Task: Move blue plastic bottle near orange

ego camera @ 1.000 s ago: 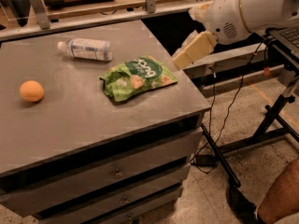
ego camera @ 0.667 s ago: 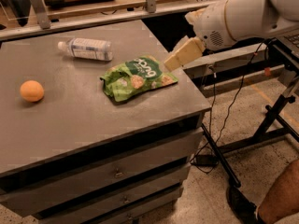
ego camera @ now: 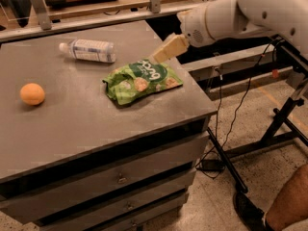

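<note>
**Gripper over the bag's far edge, bottle lying at the back of the counter**

The bottle (ego camera: 89,50) lies on its side near the back of the counter (ego camera: 72,129), white cap pointing left, label facing up. The orange (ego camera: 32,94) sits by the counter's left edge, well apart from the bottle and nearer the front. A green bag (ego camera: 142,80) lies crumpled and flat to the right of the bottle, closer to the counter's right edge, with a clear strip of grey top between the two.

The gripper (ego camera: 159,57) is a pale tapered wedge that slopes down and to the left from the white arm (ego camera: 240,13), which reaches in from the upper right. Its tip hangs just above the bag's far edge, to the right of the bottle's base, and touches neither the bottle nor the orange. From this angle I cannot tell whether the jaws are parted or closed; nothing shows in their grip.

Below the counter top, the front has drawers (ego camera: 120,177) with small handles. To the right, a black cable (ego camera: 236,114) trails to the speckled floor beside a dark metal stand (ego camera: 284,119). A bare leg (ego camera: 288,201) shows at the bottom right corner.
</note>
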Controlling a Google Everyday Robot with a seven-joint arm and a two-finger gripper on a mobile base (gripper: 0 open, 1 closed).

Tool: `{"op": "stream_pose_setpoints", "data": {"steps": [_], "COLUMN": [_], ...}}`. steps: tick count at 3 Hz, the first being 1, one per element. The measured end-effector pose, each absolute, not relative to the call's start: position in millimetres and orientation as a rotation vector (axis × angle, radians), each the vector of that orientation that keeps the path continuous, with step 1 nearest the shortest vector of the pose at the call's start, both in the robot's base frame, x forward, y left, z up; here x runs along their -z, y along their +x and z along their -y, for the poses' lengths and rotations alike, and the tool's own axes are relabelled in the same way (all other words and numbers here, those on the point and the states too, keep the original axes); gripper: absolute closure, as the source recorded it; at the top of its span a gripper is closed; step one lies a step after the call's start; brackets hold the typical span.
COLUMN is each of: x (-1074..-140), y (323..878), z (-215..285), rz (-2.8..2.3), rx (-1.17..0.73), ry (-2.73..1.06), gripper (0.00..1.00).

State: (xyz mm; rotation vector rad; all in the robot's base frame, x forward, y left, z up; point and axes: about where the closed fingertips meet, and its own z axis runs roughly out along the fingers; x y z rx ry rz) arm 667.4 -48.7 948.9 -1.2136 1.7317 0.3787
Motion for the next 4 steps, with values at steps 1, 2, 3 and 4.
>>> {"op": "stream_pose_setpoints", "data": {"steps": [1,2,3,4], "x": [-942,-935,-922,-901], "y": [697,718,734,752], "z": [27,6,-14,-34], "rz": [-1.706,-1.679,-1.669,-1.686], "rx": [-0.442,-0.487,-0.521,-0.555], "ry": [-1.234,-1.253,-1.261,-1.25], "gripper": [0.0,0.0,0.0,0.0]}}
